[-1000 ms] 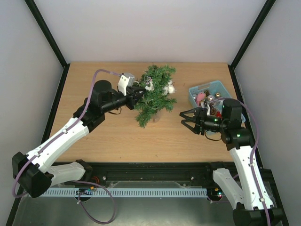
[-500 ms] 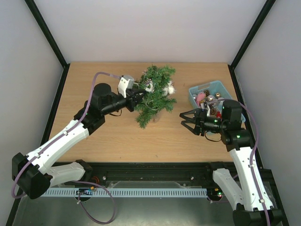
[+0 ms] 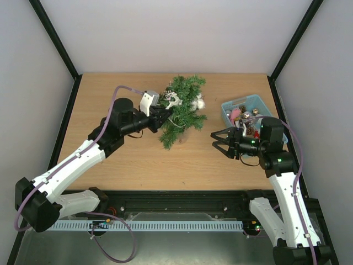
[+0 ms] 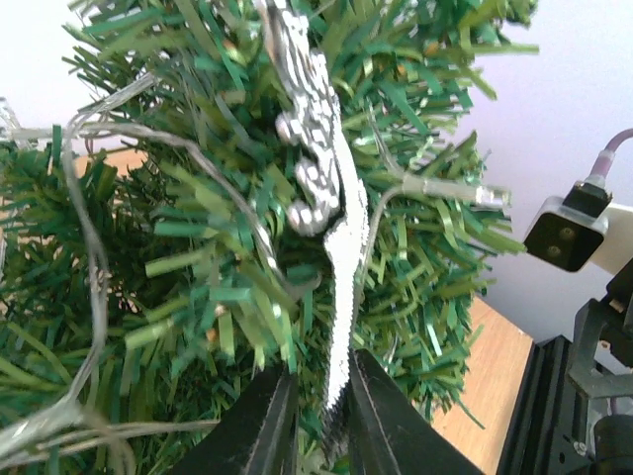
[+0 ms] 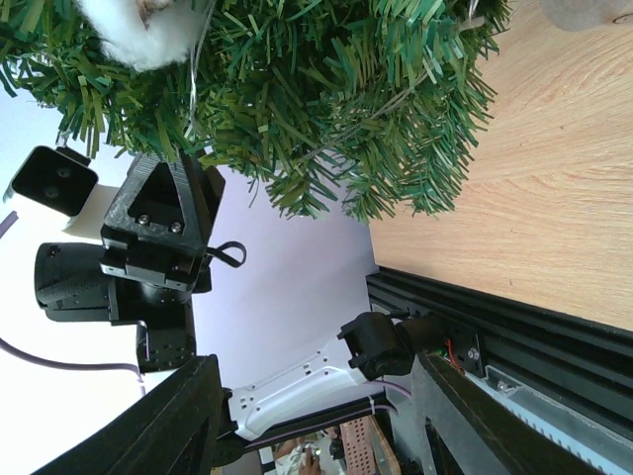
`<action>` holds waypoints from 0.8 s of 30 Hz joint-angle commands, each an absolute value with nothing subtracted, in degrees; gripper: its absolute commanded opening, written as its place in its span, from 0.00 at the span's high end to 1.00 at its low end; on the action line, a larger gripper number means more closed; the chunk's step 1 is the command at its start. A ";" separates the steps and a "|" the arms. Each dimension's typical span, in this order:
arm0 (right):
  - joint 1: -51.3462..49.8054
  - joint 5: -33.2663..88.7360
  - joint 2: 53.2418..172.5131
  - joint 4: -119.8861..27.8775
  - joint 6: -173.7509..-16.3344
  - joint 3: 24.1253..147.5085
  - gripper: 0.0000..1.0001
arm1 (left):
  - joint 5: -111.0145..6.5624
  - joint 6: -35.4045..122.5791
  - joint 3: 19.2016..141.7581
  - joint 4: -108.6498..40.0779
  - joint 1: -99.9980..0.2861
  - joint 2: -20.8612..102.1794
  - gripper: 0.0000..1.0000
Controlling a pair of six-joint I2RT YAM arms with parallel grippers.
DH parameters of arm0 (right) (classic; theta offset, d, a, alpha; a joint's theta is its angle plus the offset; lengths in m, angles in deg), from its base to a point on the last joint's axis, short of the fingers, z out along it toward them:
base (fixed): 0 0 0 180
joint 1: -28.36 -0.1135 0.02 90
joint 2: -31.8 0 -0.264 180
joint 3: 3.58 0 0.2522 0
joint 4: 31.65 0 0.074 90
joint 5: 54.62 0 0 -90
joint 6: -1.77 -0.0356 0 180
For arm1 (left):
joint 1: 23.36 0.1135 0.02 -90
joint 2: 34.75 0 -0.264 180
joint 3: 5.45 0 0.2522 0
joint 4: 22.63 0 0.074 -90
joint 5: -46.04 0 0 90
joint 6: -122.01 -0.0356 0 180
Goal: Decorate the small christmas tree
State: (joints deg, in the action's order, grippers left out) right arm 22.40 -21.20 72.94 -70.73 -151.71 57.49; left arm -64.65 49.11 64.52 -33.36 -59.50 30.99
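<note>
The left arm reaches forward, its left gripper [image 4: 316, 391] barely parted around the tip of a flat, glittery silver ornament [image 4: 321, 148] in the bristly small christmas tree [image 3: 185, 105], far-centre on the wooden table [image 3: 138, 157]. The right gripper [image 3: 216, 141] hovers half-open and empty.

The bushy, dark-green small christmas tree [image 3: 185, 107] sits on the table [image 3: 99, 99], partly decorated.

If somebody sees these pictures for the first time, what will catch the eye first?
The small christmas tree, bushy and dark green, sits mid-table toward the far edge, with a white fluffy ornament on it. A glittery silver ornament lies against its branches, its lower end between the left fingers. To the right, the right fingers stand open and empty near a light-blue basket of ornaments.
</note>
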 commanded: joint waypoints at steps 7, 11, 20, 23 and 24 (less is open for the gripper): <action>22.56 -23.07 72.15 -69.40 -152.31 57.38 0.45 | -63.58 47.92 66.69 -37.15 -59.88 29.16 0.75; 22.58 -23.12 72.13 -69.12 -152.45 57.45 0.45 | -63.50 47.88 68.11 -39.19 -59.84 27.55 0.65; 22.57 -22.43 71.61 -68.75 -152.21 56.81 0.41 | -62.79 48.49 72.17 -46.62 -59.84 22.14 0.41; 22.61 -22.24 70.86 -67.91 -152.66 55.19 0.41 | -62.66 49.06 73.82 -49.60 -59.83 20.46 0.34; 22.56 -22.11 70.64 -67.88 -152.74 54.63 0.40 | -62.57 49.28 74.52 -50.96 -59.88 19.99 0.31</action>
State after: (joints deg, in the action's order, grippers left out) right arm 22.40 -21.16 72.00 -69.11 -152.45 56.75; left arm -63.10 48.80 71.40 -45.95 -59.72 22.20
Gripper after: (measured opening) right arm 0.592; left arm 0.648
